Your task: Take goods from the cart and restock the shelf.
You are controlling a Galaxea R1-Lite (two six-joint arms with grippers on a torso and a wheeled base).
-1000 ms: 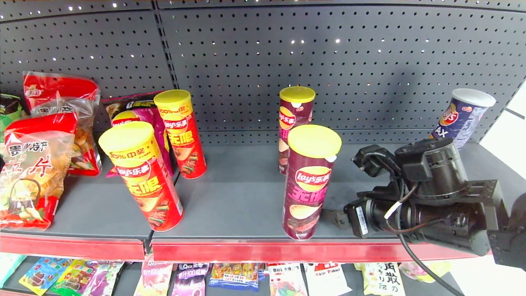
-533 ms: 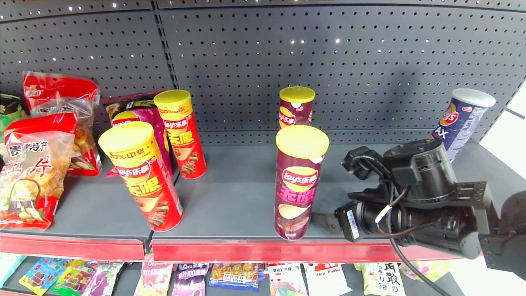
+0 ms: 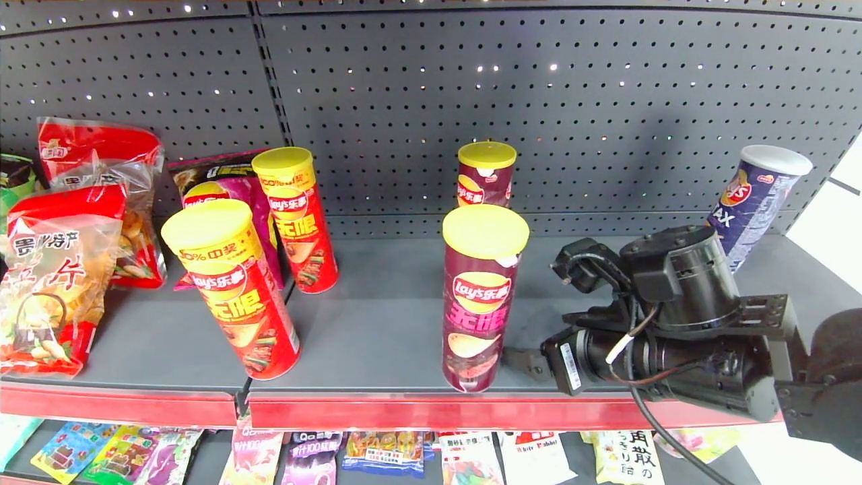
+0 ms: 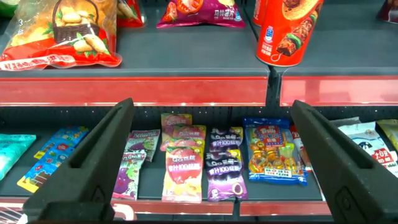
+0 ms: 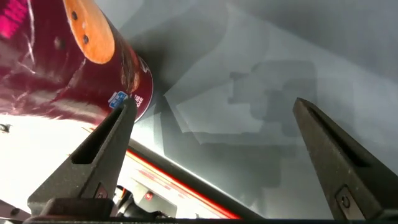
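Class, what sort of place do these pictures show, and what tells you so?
Probably a shop's snack aisle, or a mock-up: a pegboard-backed shelf with a red front edge, upright crisp tubes, and snack packets on the tier below.

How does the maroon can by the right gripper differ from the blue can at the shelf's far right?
The maroon can has a yellow lid; the blue can has a white one. The maroon can stands at the front edge of the shelf, beside the right gripper; the blue can sits farther back. Both are tall tubes, lids on.

Five chip cans (image 3: 481, 296), many snack bags (image 3: 57, 276)
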